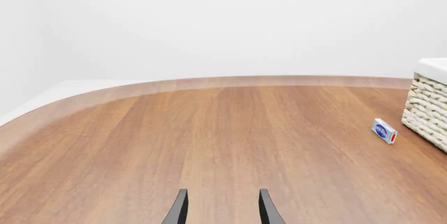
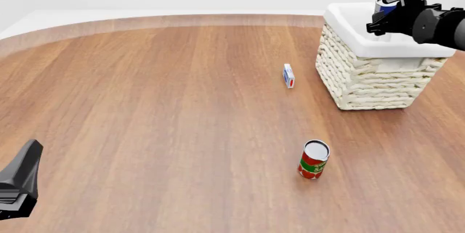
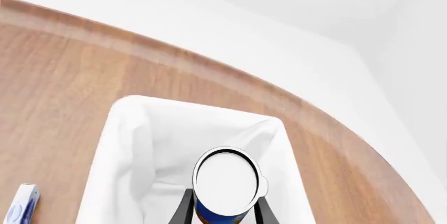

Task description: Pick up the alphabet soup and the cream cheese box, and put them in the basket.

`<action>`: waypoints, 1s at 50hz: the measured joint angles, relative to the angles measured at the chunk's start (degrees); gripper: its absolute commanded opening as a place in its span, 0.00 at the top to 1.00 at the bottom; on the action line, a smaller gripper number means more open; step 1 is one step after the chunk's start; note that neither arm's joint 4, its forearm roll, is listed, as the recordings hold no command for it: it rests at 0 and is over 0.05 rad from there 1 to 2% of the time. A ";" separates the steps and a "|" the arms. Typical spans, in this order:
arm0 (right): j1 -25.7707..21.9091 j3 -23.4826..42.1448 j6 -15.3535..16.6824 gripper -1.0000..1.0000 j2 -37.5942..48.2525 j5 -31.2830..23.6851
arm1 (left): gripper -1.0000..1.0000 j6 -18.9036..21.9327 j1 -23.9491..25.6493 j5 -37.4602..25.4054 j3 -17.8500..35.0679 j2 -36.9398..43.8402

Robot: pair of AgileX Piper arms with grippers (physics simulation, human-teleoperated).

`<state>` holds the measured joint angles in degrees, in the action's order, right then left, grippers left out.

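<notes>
Alphabet soup (image 3: 227,182) pinched between right fingers (image 3: 262,214) above basket (image 2: 356,89); left fingers (image 1: 178,211) spread, low over table (image 2: 145,108).

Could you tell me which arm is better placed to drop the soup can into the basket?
The right. Its gripper already holds the silver-topped, blue-labelled soup can above the cream wicker basket; the left gripper sits open and far away.

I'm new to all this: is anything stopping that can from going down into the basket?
Nothing visible. The right tool holds the soup can above the basket, and the white liner below looks bare. The small box lies on the table beside the basket.
</notes>
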<state>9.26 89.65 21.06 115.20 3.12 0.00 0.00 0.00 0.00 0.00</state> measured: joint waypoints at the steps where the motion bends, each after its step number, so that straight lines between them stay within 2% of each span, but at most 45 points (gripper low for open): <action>1: 0.09 0.02 0.05 1.00 0.17 -0.03 | 0.00 0.00 0.00 0.00 0.00 0.00; 24: 0.86 1.02 1.33 1.00 2.46 -1.39 | 0.00 0.00 0.00 0.00 0.00 0.00; 25: 0.92 1.04 1.30 0.00 2.47 -1.40 | 0.00 0.00 0.00 0.00 0.00 0.00; 50: 2.19 0.94 -1.52 0.00 0.76 -1.07 | 0.00 0.00 0.00 0.00 0.00 0.00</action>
<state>11.46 90.58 19.54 115.96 2.06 0.00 0.00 0.00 0.00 0.00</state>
